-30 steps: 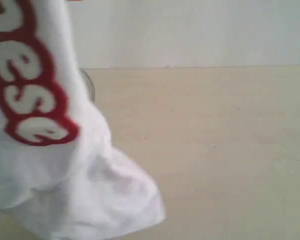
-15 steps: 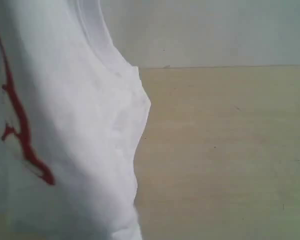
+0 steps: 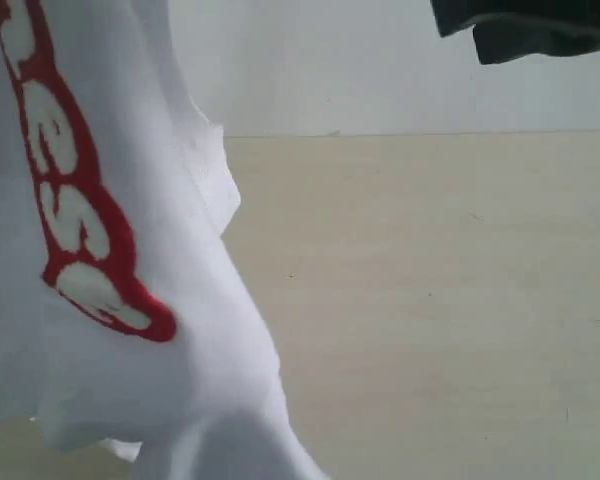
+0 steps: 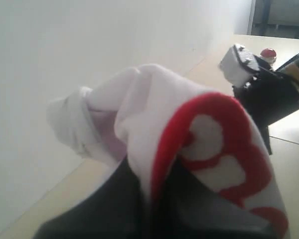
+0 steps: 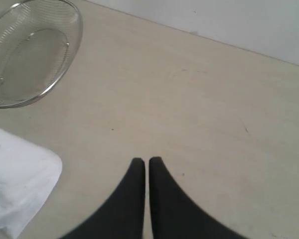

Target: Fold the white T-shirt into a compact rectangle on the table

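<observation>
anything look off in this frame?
The white T-shirt is far from flat: it hangs bunched from the left gripper, red lettering running vertically, its lower end reaching the table. The right gripper is shut on nothing. The wire basket sits upright.

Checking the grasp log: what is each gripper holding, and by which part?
The left gripper pinches the white T-shirt by bunched cloth at the red lettered band; the right gripper is shut on nothing.

The white T-shirt (image 3: 180, 380) hangs bunched at left over the table (image 3: 430, 300).
</observation>
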`<state>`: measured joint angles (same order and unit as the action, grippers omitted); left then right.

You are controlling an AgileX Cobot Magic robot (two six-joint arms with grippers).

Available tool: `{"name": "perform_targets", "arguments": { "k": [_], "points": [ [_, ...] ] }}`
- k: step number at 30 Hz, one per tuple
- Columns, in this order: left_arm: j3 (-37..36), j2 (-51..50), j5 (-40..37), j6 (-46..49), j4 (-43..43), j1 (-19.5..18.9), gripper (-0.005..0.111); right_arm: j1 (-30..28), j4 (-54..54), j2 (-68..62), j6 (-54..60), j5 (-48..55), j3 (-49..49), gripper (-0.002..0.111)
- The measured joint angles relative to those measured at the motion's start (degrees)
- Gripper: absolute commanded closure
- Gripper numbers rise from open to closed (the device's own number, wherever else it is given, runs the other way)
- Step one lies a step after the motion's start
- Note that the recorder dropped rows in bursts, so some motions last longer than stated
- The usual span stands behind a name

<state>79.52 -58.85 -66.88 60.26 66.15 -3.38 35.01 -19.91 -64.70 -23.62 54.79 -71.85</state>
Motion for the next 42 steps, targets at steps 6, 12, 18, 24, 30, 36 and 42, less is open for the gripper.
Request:
{"name": "perform_targets", "arguments": {
  "k": [6,12,18,24,30,36,42],
  "points": [
    [0.0,0.0,0.0,0.0,0.0,0.0,0.102,-15.54,17.2,-5.01,14.81,-1.68,-5.06,0.108],
    [0.0,0.0,0.0,0.0,0.0,0.0,0.102,-38.25,54.37,-9.46,44.28,1.82,-8.6,0.108],
    [0.0,0.0,0.0,-0.44,0.0,0.0,0.102,-46.1,83.55,-18.05,68.67,13.91,-8.53,0.108],
    [0.0,0.0,-0.23,-1.87,-1.52,0.0,0.102,-46.46,90.14,-23.07,81.03,14.61,-1.61,0.108],
    [0.0,0.0,-0.62,-2.11,-2.34,0.0,0.102,-36.94,90.01,-23.07,89.2,14.83,4.38,0.051],
    [0.0,0.0,-1.22,-2.59,-2.34,0.0,0.102,-29.51,90.98,-23.07,98.28,14.98,10.31,0.05],
    [0.0,0.0,-1.32,-2.93,-2.34,0.0,0.102,-29.27,97.38,-23.07,103.29,14.98,11.0,0.05]
  ]
}}
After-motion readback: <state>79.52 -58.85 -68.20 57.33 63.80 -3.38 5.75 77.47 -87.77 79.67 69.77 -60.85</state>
